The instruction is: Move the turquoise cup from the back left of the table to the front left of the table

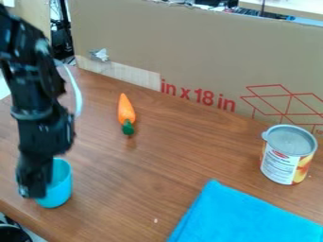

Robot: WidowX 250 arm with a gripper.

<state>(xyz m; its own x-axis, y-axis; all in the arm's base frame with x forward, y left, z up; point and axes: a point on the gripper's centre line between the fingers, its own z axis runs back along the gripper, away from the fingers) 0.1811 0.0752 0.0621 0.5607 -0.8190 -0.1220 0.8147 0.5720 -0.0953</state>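
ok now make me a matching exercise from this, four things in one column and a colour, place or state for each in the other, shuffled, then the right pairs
Things
1. carrot
2. cup
3. can
4. cloth

Colour, place or state
A. upright at the right, with a printed label
B. lying flat at the bottom edge of the view
C. orange with a green end
D. at the lower left, partly hidden by the gripper

Right pairs
1-C
2-D
3-A
4-B
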